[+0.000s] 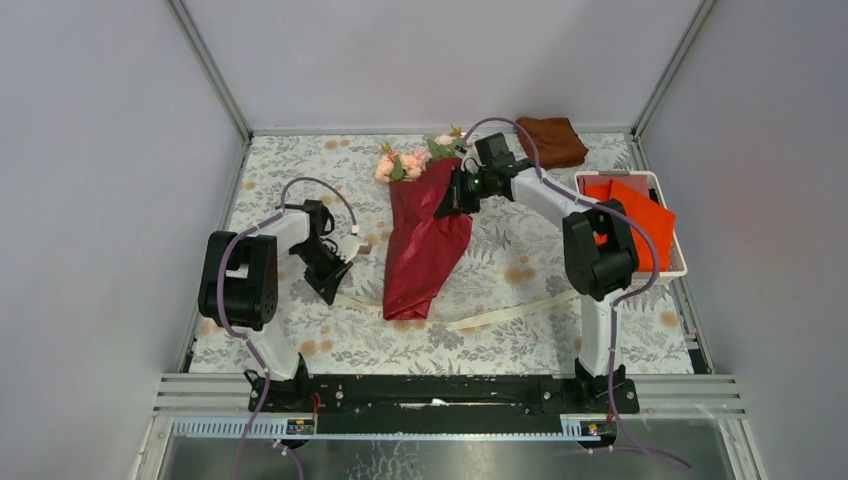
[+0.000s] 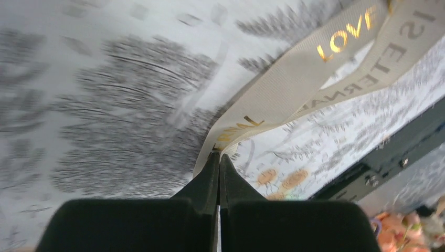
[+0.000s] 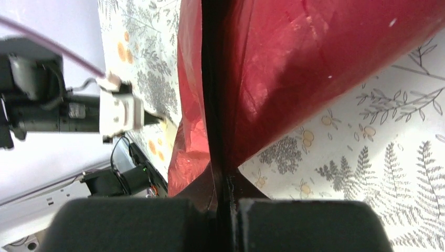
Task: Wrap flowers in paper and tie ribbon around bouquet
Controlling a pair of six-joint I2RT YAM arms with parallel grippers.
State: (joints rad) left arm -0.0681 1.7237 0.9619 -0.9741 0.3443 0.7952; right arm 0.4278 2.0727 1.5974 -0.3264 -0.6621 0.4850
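The bouquet lies in mid-table: pink flowers (image 1: 398, 165) with green leaves poke out of the far end of a dark red paper (image 1: 425, 240) cone. My right gripper (image 1: 447, 205) is shut on the paper's upper right edge; in the right wrist view the paper (image 3: 294, 63) runs between the closed fingers at my right gripper (image 3: 226, 181). A cream ribbon (image 1: 500, 312) with gold lettering passes under the cone's lower end. My left gripper (image 1: 338, 280) is shut on the ribbon's left end, with the ribbon (image 2: 294, 84) rising from my left gripper (image 2: 219, 156) in the left wrist view.
A white bin (image 1: 680, 262) holding bright orange sheets (image 1: 640, 215) stands at the right edge. A brown folded cloth (image 1: 551, 140) lies at the back right. Grey walls enclose the floral tablecloth (image 1: 520, 250); a black rail (image 1: 440, 395) runs along the near edge.
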